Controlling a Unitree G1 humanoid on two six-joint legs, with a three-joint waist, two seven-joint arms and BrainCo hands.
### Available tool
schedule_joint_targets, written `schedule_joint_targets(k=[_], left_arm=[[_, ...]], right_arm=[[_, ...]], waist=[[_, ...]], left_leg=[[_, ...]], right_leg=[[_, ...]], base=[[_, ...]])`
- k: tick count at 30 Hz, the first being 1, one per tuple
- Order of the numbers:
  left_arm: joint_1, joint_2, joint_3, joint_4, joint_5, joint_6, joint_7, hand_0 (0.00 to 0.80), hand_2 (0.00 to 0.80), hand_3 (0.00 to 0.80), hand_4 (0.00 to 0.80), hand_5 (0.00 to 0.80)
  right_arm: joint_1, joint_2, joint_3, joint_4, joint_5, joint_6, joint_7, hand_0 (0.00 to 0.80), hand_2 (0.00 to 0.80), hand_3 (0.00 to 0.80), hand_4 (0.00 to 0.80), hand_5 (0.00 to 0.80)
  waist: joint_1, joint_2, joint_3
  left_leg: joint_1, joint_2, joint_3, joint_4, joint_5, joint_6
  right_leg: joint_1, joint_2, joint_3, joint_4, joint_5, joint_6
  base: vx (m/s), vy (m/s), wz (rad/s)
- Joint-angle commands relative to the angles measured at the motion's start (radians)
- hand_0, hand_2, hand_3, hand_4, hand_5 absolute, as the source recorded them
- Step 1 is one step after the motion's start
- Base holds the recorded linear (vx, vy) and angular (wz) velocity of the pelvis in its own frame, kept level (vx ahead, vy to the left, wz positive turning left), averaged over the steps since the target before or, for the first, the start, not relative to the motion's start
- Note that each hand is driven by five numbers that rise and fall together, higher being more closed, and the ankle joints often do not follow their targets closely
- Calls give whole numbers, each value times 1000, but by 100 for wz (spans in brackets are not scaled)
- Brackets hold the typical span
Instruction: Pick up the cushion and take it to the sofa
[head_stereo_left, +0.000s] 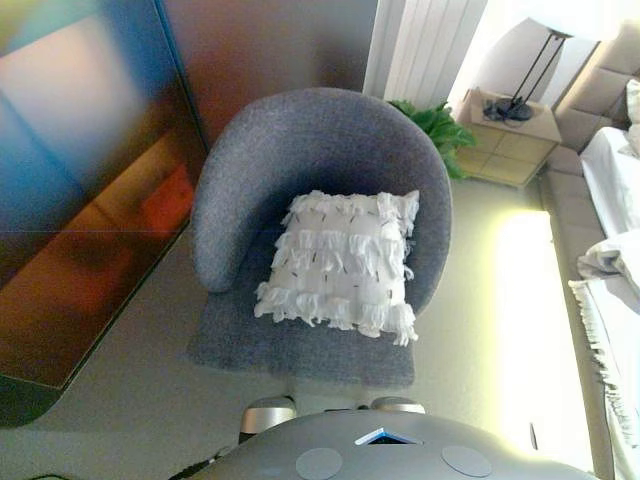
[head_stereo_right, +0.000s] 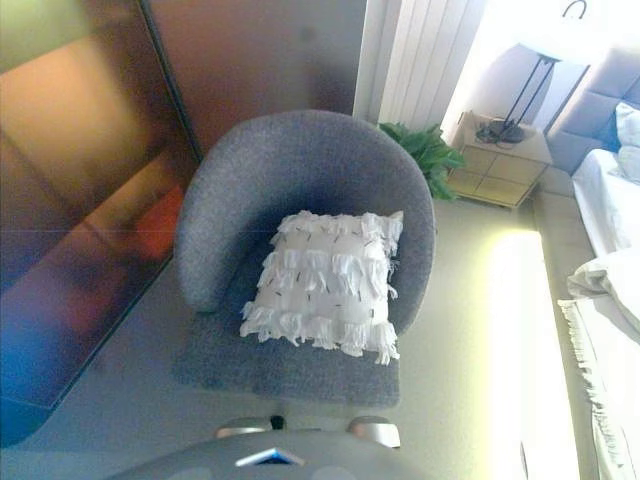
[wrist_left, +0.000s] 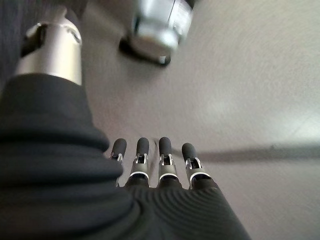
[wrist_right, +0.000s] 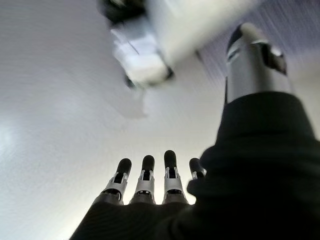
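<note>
1. At the left of the frame in the head views, a large glossy dark panel (head_stereo_left: 80, 190) stands at a slant, with blue and orange reflections on its surface.
2. In the middle of the frame sits a grey upholstered armchair (head_stereo_left: 310, 150) with a rounded back that curves round the seat.
3. The cushion (head_stereo_left: 342, 264), white with rows of fringed tufts, lies on the armchair's seat and leans against the right inner part of the back; no hand touches it.
4. Behind the armchair, at upper centre, pale curtains (head_stereo_left: 425, 50) hang in folds, and a green plant (head_stereo_left: 435, 128) shows just past the chair's right edge.
5. At the upper right a small light bedside cabinet (head_stereo_left: 510, 145) carries the dark foot of a lamp (head_stereo_left: 520, 108).
6. Along the right edge runs a bed (head_stereo_left: 615, 190) with white bedding and a padded headboard; a fringed white throw hangs off its side.
7. The left hand (wrist_left: 150, 165) shows only in its own wrist view, hanging over the plain grey floor (wrist_left: 250, 90); its fingers (wrist_left: 142, 150) are straight, side by side, holding nothing.
8. The right hand (wrist_right: 145, 187) shows likewise in its wrist view over the pale floor, its fingers (wrist_right: 170, 165) straight, close together and empty.
</note>
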Motion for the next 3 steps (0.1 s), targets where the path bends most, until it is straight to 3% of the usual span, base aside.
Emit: schedule_joint_targets(k=[1, 3], left_arm=[[-91, -32, -51, 28, 43, 44, -31, 0, 0, 0, 0, 0], [-100, -36, -75, 25, 33, 44, -23, 0, 0, 0, 0, 0]], right_arm=[[-121, -45, 55, 31, -55, 15, 15, 0, 0, 0, 0, 0], [-131, -43, 77, 30, -53, 11, 4, 0, 0, 0, 0, 0]], waist=[[-4, 33, 15], [-5, 35, 9]], left_leg=[[9, -1, 13, 8, -79, -12], [13, 0, 15, 7, -84, -11]], right_leg=[[-21, 10, -16, -10, 9, 20], [-19, 12, -12, -12, 6, 20]], base=[[-87, 6, -13], [-47, 6, -12]])
